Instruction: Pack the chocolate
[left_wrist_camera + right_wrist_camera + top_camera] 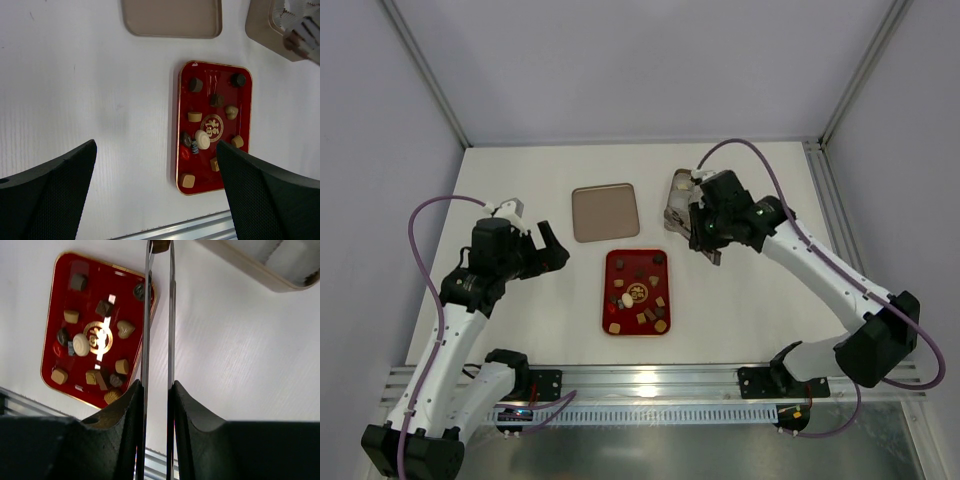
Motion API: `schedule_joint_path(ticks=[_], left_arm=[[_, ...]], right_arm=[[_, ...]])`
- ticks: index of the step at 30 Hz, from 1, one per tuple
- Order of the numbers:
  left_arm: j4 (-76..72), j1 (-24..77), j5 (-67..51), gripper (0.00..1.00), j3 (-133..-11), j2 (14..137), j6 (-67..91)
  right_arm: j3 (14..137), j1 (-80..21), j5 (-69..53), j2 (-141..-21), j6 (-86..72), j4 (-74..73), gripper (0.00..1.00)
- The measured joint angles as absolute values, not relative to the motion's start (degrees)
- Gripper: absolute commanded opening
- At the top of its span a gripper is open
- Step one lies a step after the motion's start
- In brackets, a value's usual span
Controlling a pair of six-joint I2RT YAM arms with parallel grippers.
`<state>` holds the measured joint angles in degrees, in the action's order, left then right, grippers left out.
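Several small chocolates, dark, tan and one whitish round one, lie scattered in the red tray, which also shows in the left wrist view and the right wrist view. My right gripper is shut on thin metal tongs. The tongs' tips pinch a brown chocolate, held in the air between the tray's far right corner and the tan box. In the top view this gripper hangs beside that box. My left gripper is open and empty, above the table left of the tray.
The tan box holds white crinkled paper cups. A flat tan lid lies behind the red tray and also shows in the left wrist view. An aluminium rail runs along the table's near edge.
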<state>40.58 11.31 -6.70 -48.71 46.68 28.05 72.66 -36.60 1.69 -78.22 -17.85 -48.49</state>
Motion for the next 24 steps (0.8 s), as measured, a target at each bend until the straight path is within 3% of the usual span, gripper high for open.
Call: schedule_joint_path(ticks=[10, 24], left_arm=[[40.60, 11.31, -6.68, 1.00, -48.71, 46.68, 28.05], [40.60, 11.51, -6.68, 1.00, -48.71, 46.65, 28.05]], right_arm=[[83.94, -23.40, 1.85, -84.66, -16.99, -46.15, 0.29], [88.84, -16.25, 2.22, -100.49, -17.17, -44.47, 0.26]])
